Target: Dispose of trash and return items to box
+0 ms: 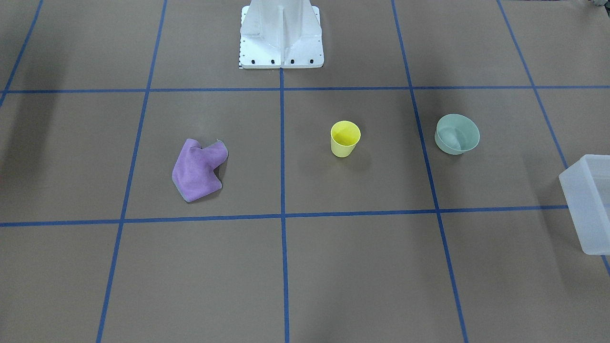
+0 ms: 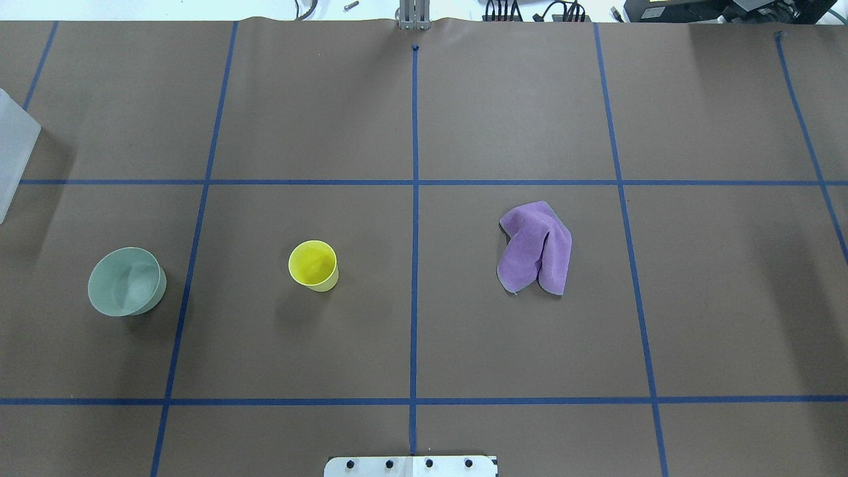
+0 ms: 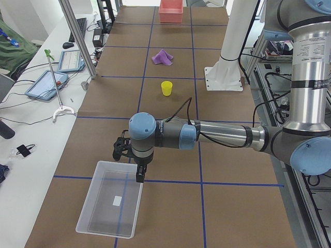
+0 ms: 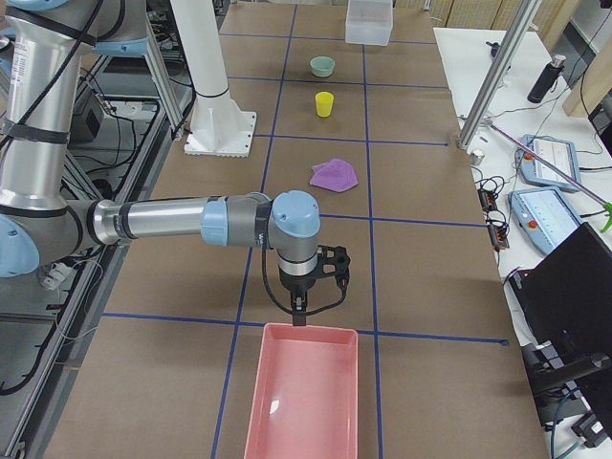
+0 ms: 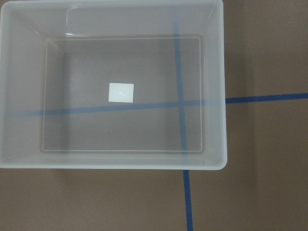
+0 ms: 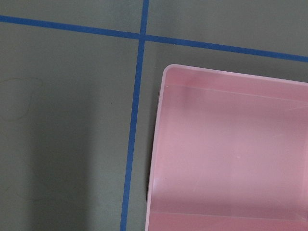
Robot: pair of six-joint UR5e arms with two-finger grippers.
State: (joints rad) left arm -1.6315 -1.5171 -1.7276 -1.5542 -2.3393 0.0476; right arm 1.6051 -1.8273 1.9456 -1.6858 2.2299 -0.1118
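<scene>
The yellow cup (image 1: pixel 345 138) stands upright near the table's middle; it also shows in the overhead view (image 2: pixel 313 265). The sage-green bowl (image 1: pixel 457 134) sits beyond it toward the robot's left (image 2: pixel 126 281). The frosted box (image 3: pixel 103 217) is at the left end, empty in the left wrist view (image 5: pixel 115 162). My left gripper (image 3: pixel 134 169) hovers over the box's near rim; I cannot tell if it is open. My right gripper (image 4: pixel 299 308) hovers at the edge of a pink bin (image 4: pixel 304 402); I cannot tell its state either.
A crumpled purple cloth (image 1: pixel 198 169) lies on the robot's right half of the table (image 2: pixel 535 248). The pink bin (image 6: pixel 231 154) at the right end is empty. The white robot base (image 1: pixel 281 43) stands at the table's back edge.
</scene>
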